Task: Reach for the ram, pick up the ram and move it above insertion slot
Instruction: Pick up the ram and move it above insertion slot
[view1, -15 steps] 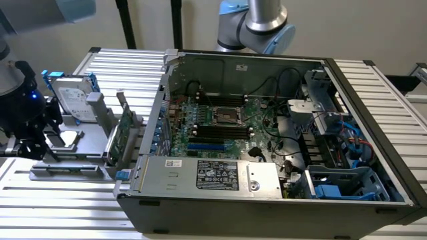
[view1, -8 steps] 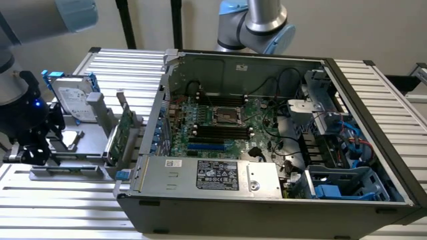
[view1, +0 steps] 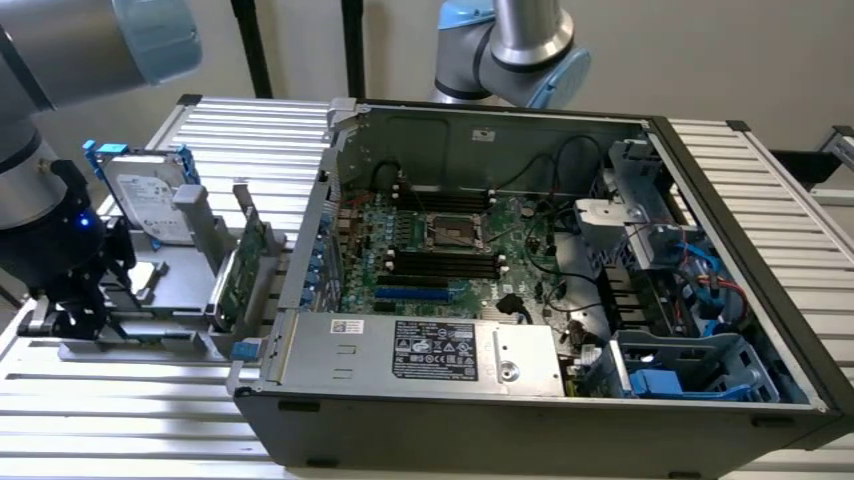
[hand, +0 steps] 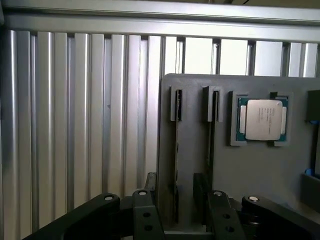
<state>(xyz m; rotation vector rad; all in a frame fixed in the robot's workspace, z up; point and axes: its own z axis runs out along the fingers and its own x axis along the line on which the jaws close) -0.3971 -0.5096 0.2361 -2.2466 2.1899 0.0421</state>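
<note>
The gripper (hand: 181, 201) sits low over a gray holder (hand: 260, 170) on the ribbed table (hand: 75, 125). Its two dark fingers (hand: 144, 212) are apart, with a clear gap between them and nothing clamped. Between them runs a thin dark strip standing on its edge in one groove of the holder, which I take to be the ram (hand: 176, 150). A second groove (hand: 212, 145) lies just beside it, close to the other finger. Keeping the stick upright on its edge probably leaves its two flat faces free, so the fingers can come down on either side of it. That seems to be why the gripper straddles the groove instead of meeting it end-on. The ram's long axis runs straight away from the gripper along the groove, with one end between the fingers and the other pointing at the far rim of the holder. A square processor chip (hand: 262, 119) rests in its own recess farther along the holder, well apart from the fingers. In the exterior view the gripper and holder are at about nine o'clock from the open computer case (view1: 441, 440). The insertion slot (view1: 441, 262), one of several black ones alike, lies inside the case roughly along the nine-to-three line, just at twelve o'clock of a shorter blue slot (view1: 411, 294). The ram is in its holder, well apart from that slot.
</note>
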